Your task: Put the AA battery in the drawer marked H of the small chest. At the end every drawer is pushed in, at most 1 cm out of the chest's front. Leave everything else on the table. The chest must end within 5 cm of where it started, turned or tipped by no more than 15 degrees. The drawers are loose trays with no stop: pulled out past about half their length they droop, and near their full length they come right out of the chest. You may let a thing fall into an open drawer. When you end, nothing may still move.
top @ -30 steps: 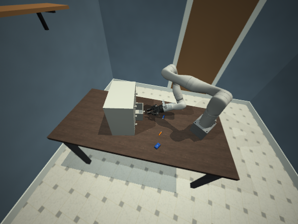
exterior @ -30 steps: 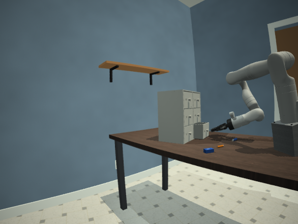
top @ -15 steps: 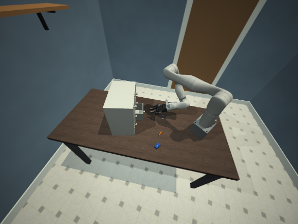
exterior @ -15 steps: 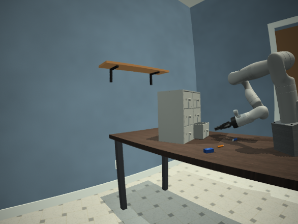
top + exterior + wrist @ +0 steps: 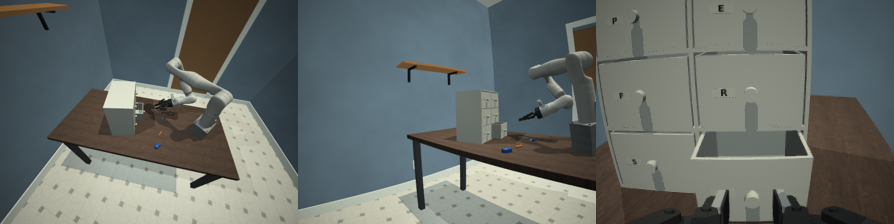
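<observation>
The small chest [image 5: 122,119] [image 5: 468,117] stands upright on the table. Its lower right drawer H [image 5: 139,116] [image 5: 497,131] [image 5: 751,172] is pulled partly out; the part of its inside seen in the wrist view shows nothing in it. My gripper [image 5: 155,106] [image 5: 519,119] [image 5: 751,202] is partly open and empty, in front of and above drawer H, apart from its knob. A small blue cylinder [image 5: 164,116] [image 5: 532,139] with a pale end and a small orange cylinder [image 5: 159,133] [image 5: 518,146] lie on the table; I cannot tell surely which is the AA battery.
A blue box [image 5: 157,145] [image 5: 506,150] lies near the table's [image 5: 101,142] [image 5: 440,140] long edge. Drawer R [image 5: 776,75] above H and drawers F [image 5: 666,95] and S [image 5: 671,165] beside them look nearly flush. A shelf [image 5: 25,8] [image 5: 433,66] hangs on the wall.
</observation>
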`<state>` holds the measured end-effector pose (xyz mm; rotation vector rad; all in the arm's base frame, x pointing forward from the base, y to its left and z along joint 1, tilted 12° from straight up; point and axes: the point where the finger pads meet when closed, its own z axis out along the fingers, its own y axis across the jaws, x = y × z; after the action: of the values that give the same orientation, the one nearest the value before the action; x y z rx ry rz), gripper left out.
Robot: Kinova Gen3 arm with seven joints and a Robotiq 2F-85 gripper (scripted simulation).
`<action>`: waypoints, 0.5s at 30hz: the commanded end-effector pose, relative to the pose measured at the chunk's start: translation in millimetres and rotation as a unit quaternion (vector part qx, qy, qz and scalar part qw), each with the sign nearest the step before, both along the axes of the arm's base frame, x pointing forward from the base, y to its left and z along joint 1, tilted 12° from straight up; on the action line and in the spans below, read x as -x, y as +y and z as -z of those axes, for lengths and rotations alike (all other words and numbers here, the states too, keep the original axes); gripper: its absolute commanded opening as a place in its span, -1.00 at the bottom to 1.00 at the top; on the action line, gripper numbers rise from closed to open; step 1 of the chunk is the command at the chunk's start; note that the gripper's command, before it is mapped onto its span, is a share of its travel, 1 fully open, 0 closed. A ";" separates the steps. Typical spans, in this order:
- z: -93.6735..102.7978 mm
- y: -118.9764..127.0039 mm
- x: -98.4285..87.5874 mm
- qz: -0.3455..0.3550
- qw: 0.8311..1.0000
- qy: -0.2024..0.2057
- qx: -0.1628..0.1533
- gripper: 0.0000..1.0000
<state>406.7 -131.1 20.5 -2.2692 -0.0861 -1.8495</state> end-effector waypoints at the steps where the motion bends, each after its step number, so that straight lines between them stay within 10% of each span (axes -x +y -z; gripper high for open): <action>1: -2.2 -1.8 -0.4 0.001 1.000 -0.002 0.001 -0.34; 15: -5.1 -2.4 2.5 -0.003 1.000 0.021 0.006 -0.34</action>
<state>402.9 -132.7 20.4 -2.3055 -0.0858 -1.8025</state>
